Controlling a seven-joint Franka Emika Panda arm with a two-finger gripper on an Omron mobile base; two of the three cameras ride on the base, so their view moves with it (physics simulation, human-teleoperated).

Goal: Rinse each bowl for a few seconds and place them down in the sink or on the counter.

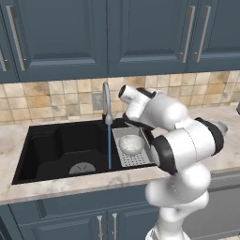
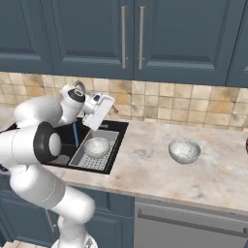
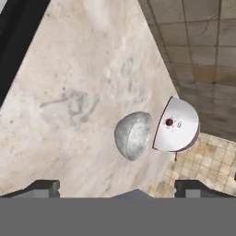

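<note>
A home kitchen: dark blue cabinets above a tan tiled wall, a black sink with running faucet, and a marbled stone surface over more cabinet doors.

Two bowls; one sink; one tray.

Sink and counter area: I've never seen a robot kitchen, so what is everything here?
bowls: two, speckled grey-white; one in the tray, one on the counter
tray: one, grey perforated, right end of the sink
sink: one, black, set in the counter
faucet: one, silver, behind the sink, blue stream running
counter: beige marbled
wall tiles: tan, behind the counter
cabinets: dark blue, above and below
arm: one, white, dark joints
jaws: apart, nothing between them
</note>
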